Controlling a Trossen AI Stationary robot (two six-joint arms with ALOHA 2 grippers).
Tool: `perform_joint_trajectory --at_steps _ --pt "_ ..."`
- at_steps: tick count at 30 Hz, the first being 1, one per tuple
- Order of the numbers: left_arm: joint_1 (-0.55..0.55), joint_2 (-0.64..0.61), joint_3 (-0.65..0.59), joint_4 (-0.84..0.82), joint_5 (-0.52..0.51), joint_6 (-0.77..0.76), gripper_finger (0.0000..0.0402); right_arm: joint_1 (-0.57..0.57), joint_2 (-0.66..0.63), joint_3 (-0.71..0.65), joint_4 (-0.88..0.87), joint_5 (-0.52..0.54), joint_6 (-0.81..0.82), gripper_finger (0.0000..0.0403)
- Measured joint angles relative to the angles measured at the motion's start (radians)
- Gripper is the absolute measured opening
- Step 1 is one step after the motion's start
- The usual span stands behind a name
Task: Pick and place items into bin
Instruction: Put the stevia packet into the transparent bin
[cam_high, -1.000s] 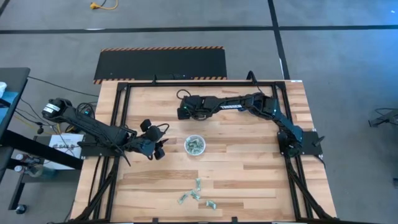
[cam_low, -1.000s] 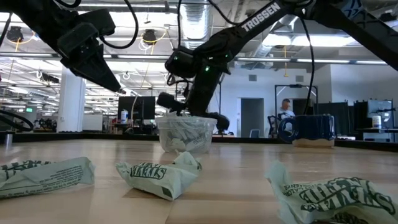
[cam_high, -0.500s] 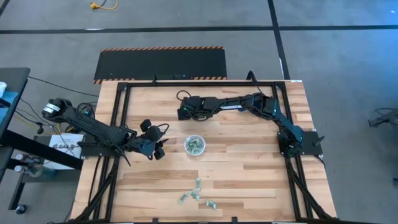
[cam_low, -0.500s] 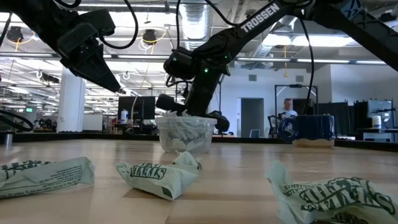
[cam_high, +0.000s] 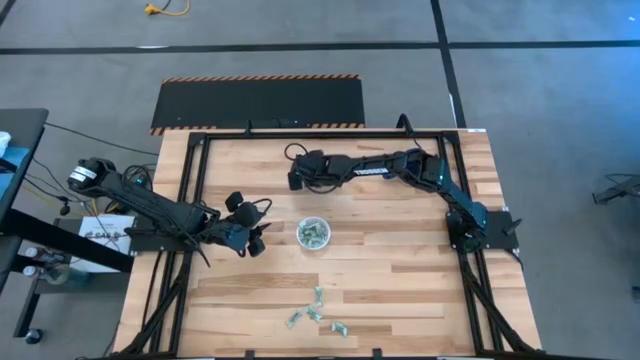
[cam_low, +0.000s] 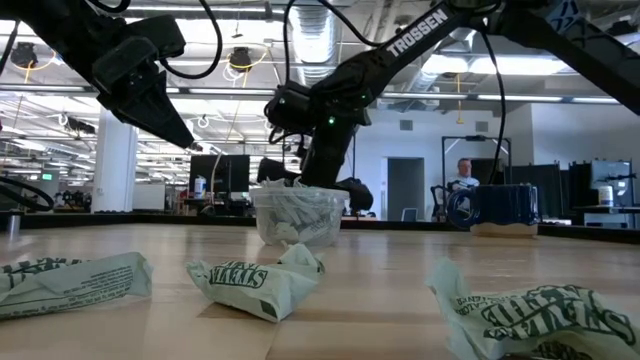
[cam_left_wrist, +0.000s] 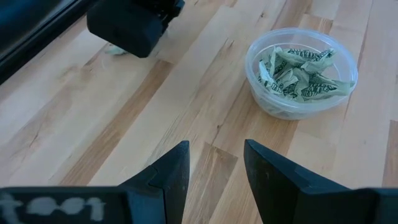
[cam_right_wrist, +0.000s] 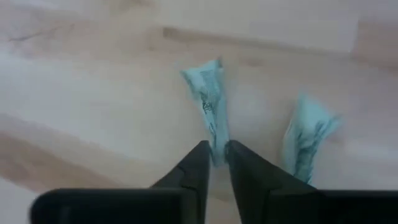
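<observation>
Left arm (cam_high: 150, 208): matte black jointed links, white label near elbow, loose black cables | Right arm (cam_low: 400, 45): matte black tubular links, white "TROSSEN" lettering, small green indicator light near wrist, black cables looping overhead | Fingers (cam_left_wrist: 168, 177): two dark, flat, tapered plastic blades

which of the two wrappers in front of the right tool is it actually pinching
The wrapper running straight down between the right tool's nearly shut fingers. The other wrapper lies off to the side on the table, untouched.
</observation>
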Motion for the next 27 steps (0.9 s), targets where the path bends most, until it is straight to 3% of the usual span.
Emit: perform_joint_trajectory --at_steps 4,14,21,27 --pt "0.000 0.000 0.000 0.000 0.000 0.000 0.0144 0.006 0.000 0.000 0.005 0.031 -0.047 0.0009" --pt "0.000 0.000 0.000 0.000 -0.001 0.022 0.0144 0.037 -0.011 0.025 -0.026 0.035 -0.149 0.0002" --pt "0.000 0.000 0.000 0.000 -0.002 0.031 0.0144 0.092 -0.013 0.130 -0.195 0.056 -0.301 0.0001" --pt "0.000 0.000 0.000 -0.005 -0.003 0.060 0.0144 0.163 -0.013 0.224 -0.447 0.177 -0.434 0.0000"
